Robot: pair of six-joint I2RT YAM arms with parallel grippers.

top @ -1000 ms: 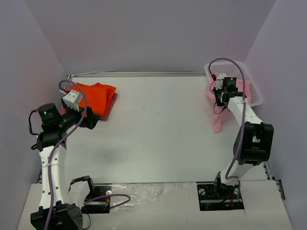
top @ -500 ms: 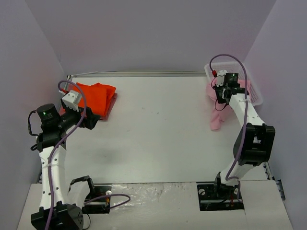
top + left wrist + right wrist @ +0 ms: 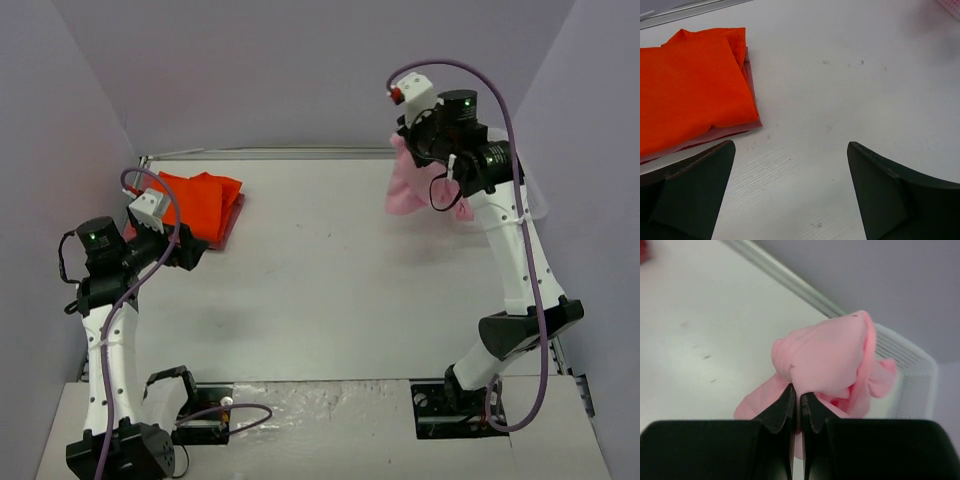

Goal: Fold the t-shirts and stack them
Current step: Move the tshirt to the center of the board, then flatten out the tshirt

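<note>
top view: the right pincer [image 3: 405, 145] is clenched on the light pink t-shirt [image 3: 405, 190], which hangs lengthwise downward far right of the orange t-shirt [image 3: 200, 200]; left wrist: the left pincer [image 3: 790, 145] gapes just beside that orange t-shirt; right wrist: pink cloth bunches at the pinched tips.

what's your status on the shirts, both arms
Left gripper open, empty, beside the folded orange shirt. Right gripper shut on the light pink shirt, which hangs from it near the basket. Nothing seen in the way.
</note>
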